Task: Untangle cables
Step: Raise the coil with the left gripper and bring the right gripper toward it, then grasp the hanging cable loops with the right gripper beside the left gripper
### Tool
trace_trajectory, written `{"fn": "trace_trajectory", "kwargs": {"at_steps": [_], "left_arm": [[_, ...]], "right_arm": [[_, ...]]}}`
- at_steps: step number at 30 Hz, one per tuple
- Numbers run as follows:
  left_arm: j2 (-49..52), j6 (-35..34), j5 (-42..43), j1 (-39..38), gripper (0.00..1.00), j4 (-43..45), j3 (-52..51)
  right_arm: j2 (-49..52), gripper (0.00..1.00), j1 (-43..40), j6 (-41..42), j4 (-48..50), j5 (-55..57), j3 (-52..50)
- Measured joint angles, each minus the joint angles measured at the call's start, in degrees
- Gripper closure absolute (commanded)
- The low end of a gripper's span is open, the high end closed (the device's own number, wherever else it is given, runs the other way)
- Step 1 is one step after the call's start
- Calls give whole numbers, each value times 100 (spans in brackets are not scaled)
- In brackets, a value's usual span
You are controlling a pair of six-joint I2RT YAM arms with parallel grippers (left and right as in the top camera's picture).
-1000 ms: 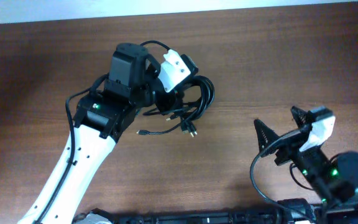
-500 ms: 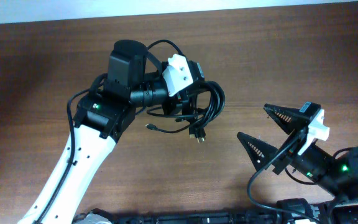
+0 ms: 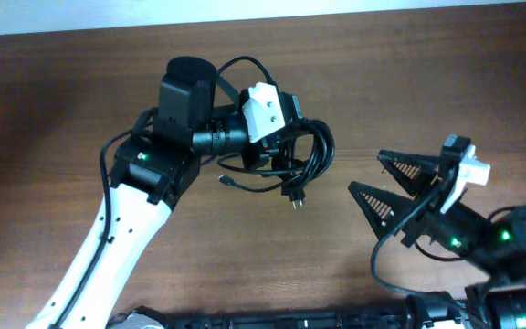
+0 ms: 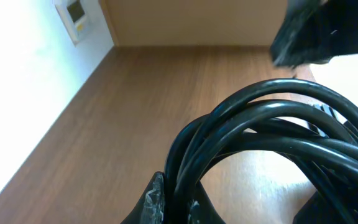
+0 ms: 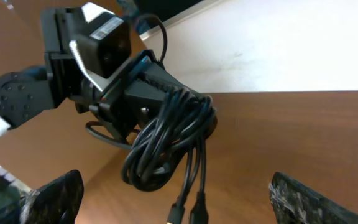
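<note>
The cables [image 3: 314, 153] are a bunch of thin black cords in loose loops, hanging off the table from my left gripper [image 3: 286, 151], which is shut on them. Two plug ends [image 3: 295, 196] dangle below the bunch. In the left wrist view the looped cables [image 4: 260, 130] fill the lower right of the frame, pinched between the fingers [image 4: 155, 200]. My right gripper [image 3: 365, 173] stands open just right of the bunch, apart from it. The right wrist view has the cables [image 5: 166, 140] and their plugs [image 5: 188, 208] hanging between its wide-spread fingertips [image 5: 55, 199].
The brown wooden table [image 3: 446, 82] stretches all round. A pale wall edge [image 3: 245, 14] runs along the far side. The left arm's own thicker black wire [image 3: 245, 68] loops over its wrist. The right arm's base [image 3: 519, 247] sits at the near right corner.
The left gripper lifted the cable bunch and carried it a little to the right. The right gripper swung up and left toward the bunch, jaws still wide.
</note>
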Motion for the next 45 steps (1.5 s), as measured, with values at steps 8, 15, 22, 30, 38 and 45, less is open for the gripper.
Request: {"fn": "trace_trajectory", "kwargs": {"at_steps": [8,15,22,30,38,45], "left_arm": [[0,17,-280,-522,100,321,0],[0,20,-352,-557,100,343,0],[0,42,-402,-535,100,341,0],[0,105,-372,-492,100,334,0],[-48,125,-374,-474,100,227,-2],[-332,122,-245,-479,100,4,-2]], "right_arm": [[518,31,0,114,236,-627,0],[748,36,0,127,229,-721,0],[938,46,0,101,216,-868,2],[1246,59,0,48,149,-1027,7],[1329,62,0,-192,-243,-774,39],[1329,62,2,-256,-730,-83,44]]}}
